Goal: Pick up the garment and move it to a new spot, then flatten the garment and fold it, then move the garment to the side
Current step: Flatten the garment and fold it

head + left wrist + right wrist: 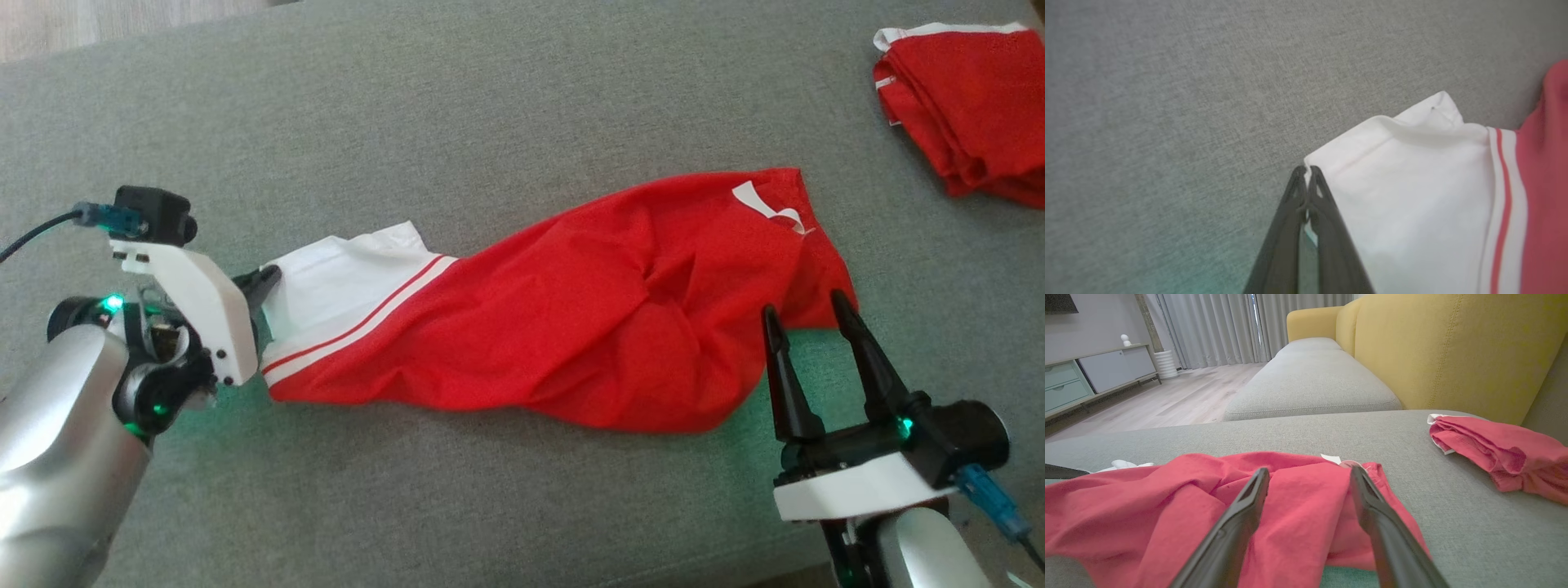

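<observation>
One long garment (571,327), one folded cloth (971,106), left gripper (263,282) pinching garment's white hem (343,282), right gripper (804,307) wide.

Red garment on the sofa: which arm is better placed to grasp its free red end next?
Right. The right pincer is open at the red end of the garment, close to the cloth's edge. The left pincer is shut on its white corner, far from there.
</observation>
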Robot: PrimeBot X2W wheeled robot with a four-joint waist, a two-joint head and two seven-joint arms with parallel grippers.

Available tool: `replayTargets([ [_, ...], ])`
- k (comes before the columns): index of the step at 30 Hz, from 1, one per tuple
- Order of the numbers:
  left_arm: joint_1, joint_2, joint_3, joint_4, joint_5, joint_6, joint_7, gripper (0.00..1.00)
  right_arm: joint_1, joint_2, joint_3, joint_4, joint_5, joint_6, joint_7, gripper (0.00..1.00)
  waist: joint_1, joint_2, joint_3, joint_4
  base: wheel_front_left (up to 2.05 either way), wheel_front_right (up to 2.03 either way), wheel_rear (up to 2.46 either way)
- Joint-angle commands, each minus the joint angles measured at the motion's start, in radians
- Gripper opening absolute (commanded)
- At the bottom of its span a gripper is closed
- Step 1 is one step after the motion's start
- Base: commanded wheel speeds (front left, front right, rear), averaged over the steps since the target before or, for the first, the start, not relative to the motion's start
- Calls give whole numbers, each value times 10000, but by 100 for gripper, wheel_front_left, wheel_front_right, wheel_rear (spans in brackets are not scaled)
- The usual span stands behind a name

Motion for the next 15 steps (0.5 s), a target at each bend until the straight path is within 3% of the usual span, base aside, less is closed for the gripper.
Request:
replayTargets([
  [1, -218, 506, 274, -258, -76, -56, 81, 0, -199, -83, 174, -303, -7, 65, -90, 100, 0, 0, -15, 8, 0, 0, 0],
  [4, -342, 703, 286, -571, -29, -57, -284, 0, -178, -80, 108, -306, -16, 65, -90, 100, 0, 0, -54, 42, 0, 0, 0],
  [10, -1233, 1160, 610, -861, 1137, -55, -2647, 0, -370, -224, 28, -353, -30, 65, -90, 100, 0, 0, -75, 167, 0, 0, 0],
  [15, -2038, 1134, 812, -472, 1996, 129, -4172, 0, -838, -609, 131, 91, 125, 65, -90, 100, 0, 0, -27, 265, 0, 0, 0],
])
